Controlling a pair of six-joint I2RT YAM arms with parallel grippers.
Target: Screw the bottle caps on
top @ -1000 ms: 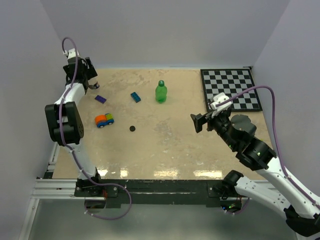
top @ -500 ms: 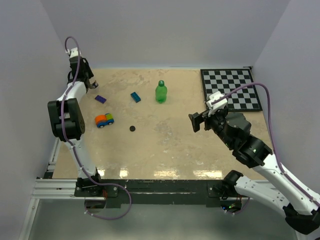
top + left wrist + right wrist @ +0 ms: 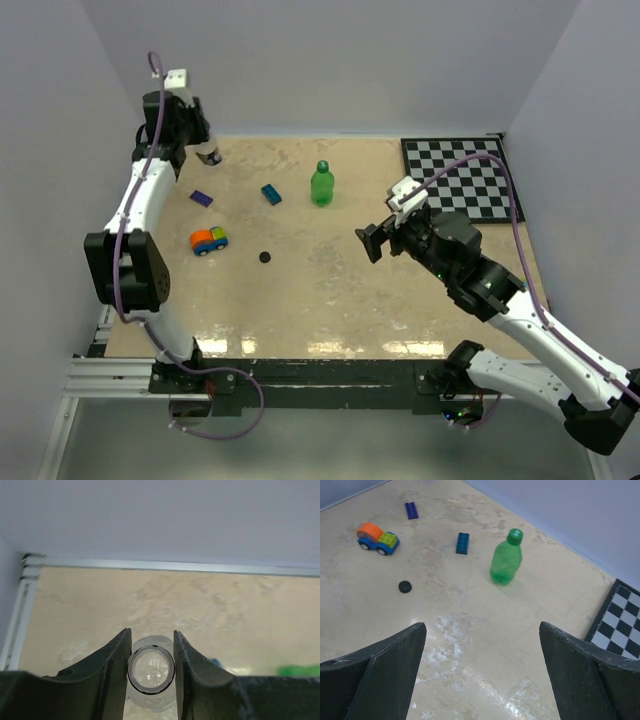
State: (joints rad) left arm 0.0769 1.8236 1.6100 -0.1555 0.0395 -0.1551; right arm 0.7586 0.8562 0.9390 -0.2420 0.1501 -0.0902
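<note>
My left gripper (image 3: 151, 641) is up at the far-left corner, pinching the neck of the clear bottle (image 3: 209, 154). The fingers (image 3: 116, 665) are pressed against either side of its open mouth. The bottle's long axis is tilted well away from upright, with the mouth toward the wrist and the body sticking out beyond the fingers. I think it is lifted off the table (image 3: 330, 300), but I can't be sure from above.

My right gripper (image 3: 371, 243) hovers over the middle of the table, spread wide and holding nothing. The black cap (image 3: 265, 257) lies flat on the table. It sits to the left of the right gripper and a touch nearer me, well apart from it, with open surface between them. The toy car (image 3: 208, 241) is farther left and the blue brick (image 3: 271, 194) farther back.

With the left gripper busy, I judge the free right arm should take the bottle from it. A gripper should come down on the cap later, from above, since a flat disc offers only its rim.

The green bottle (image 3: 320, 186) stands upright behind, with its green cap (image 3: 321, 166) already on top. I can't tell whether it is tight.
</note>
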